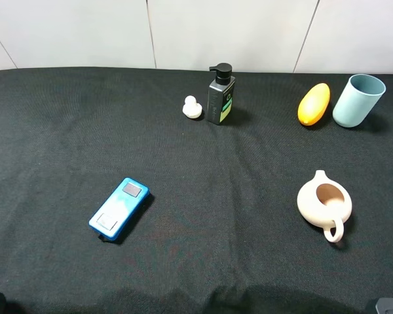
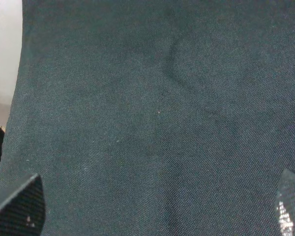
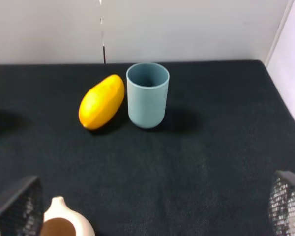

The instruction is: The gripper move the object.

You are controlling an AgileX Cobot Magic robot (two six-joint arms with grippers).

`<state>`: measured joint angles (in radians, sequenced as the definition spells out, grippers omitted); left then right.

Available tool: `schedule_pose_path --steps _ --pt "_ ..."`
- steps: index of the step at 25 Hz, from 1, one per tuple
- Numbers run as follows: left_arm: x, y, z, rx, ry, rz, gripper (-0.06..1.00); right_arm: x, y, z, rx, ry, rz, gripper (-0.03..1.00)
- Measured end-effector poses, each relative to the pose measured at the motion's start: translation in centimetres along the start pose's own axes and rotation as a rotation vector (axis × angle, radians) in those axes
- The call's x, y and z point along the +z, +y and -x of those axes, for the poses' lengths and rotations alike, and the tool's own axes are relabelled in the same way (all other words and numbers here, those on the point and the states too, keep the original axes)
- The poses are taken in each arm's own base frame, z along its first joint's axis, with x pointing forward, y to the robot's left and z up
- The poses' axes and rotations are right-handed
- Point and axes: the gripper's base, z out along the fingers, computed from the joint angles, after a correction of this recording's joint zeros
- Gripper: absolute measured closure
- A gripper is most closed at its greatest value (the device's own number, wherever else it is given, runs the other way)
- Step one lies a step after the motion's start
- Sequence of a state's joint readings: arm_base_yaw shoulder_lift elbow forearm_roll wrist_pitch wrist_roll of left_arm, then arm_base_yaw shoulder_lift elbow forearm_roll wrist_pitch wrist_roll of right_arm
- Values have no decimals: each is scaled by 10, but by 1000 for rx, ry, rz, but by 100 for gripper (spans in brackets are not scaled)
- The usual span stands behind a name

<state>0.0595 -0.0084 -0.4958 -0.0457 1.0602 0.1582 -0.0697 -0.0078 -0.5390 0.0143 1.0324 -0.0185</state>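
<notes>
Cup (image 3: 147,94) stands well ahead of wide-spread right claw (image 3: 152,206)

Right wrist view: beige pot (image 3: 64,223) cut off by the frame edge, only spout and part of the rim showing; handle out of view. Right gripper (image 3: 152,209): only two finger corners enter the frame, set wide apart, nothing between them; fingertips not shown. A yellow sliver at the frame edge, beyond the mango (image 3: 102,101) from the teal cup (image 3: 147,95), too small to identify.

Left wrist view: left gripper (image 2: 157,209) shows only two finger corners over the black cloth (image 2: 152,98); jaws wide open. Blue sliver at the frame edge above one finger, unidentifiable.

Exterior high view: pump bottle (image 1: 220,95) label unreadable.
</notes>
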Motion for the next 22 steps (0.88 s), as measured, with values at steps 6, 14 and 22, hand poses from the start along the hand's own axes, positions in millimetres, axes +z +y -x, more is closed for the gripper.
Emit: schedule_pose_path --steps 6,14,22 --pt "0 0 0 0 0 0 -5 9 -2 -8 -21 34 -22 27" --pt "0 0 0 0 0 0 -5 9 -2 -8 -23 34 -24 27" --pt "0 0 0 0 0 0 -5 9 -2 -8 -24 34 -24 27"
